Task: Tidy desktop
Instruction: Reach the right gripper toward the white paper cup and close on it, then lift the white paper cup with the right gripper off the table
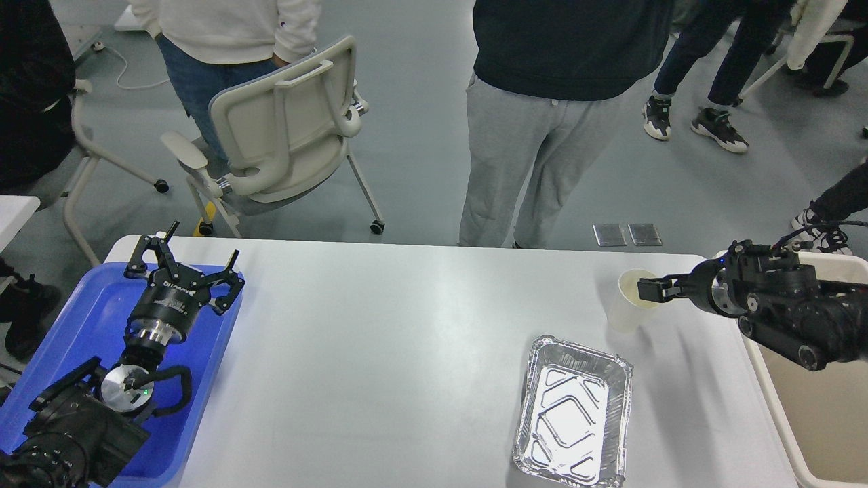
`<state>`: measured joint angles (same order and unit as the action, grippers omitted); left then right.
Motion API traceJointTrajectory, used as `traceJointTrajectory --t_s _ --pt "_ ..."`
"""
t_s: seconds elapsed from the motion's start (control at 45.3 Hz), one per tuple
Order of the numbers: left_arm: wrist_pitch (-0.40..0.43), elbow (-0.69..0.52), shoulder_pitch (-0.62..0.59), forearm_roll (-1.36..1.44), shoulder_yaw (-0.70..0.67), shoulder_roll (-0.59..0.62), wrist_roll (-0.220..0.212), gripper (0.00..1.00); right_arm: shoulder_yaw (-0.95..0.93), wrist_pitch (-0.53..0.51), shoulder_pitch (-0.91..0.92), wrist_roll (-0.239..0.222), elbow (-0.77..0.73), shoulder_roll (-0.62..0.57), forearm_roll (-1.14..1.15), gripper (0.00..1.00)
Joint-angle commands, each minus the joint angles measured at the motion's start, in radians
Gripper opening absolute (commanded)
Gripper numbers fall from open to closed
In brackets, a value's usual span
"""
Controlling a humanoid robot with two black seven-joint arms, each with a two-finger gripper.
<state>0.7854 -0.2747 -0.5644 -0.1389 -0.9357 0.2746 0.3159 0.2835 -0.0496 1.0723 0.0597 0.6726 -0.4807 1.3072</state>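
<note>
Fingers of the right gripper [645,289] are pinched on the paper cup [629,300] rim at right; left gripper [193,264] is spread; the cup could be tipped onto the desktop [380,352].

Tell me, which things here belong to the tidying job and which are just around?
Job: desktop, paper cup, foil tray, blue tray, beige bin, right tool, left tool.
Just around: office chair, bystanders.

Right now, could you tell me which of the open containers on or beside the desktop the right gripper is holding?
The white paper cup: the right gripper pinches its rim. The foil tray, blue tray and beige bin are untouched.
</note>
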Motion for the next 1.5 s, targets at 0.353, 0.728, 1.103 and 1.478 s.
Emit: traceJointTrajectory --t_s 0.353,0.728,1.103,1.478 --pt "0.0 0.0 0.0 -0.001 0.0 0.0 0.0 1.0 0.026 -0.003 -0.055 0.058 -0.186 0.134 -0.009 0.0" --pt "0.0 0.0 0.0 0.001 0.0 0.0 0.0 1.0 0.055 -0.003 -0.037 0.103 -0.177 0.128 -0.034 0.0" --pt "0.0 0.0 0.0 0.001 0.0 0.0 0.0 1.0 0.063 -0.018 -0.029 0.143 -0.176 0.125 -0.036 0.0" --pt "0.0 0.0 0.0 0.001 0.0 0.0 0.0 1.0 0.059 -0.291 0.231 0.272 0.149 -0.119 -0.161 0.0"
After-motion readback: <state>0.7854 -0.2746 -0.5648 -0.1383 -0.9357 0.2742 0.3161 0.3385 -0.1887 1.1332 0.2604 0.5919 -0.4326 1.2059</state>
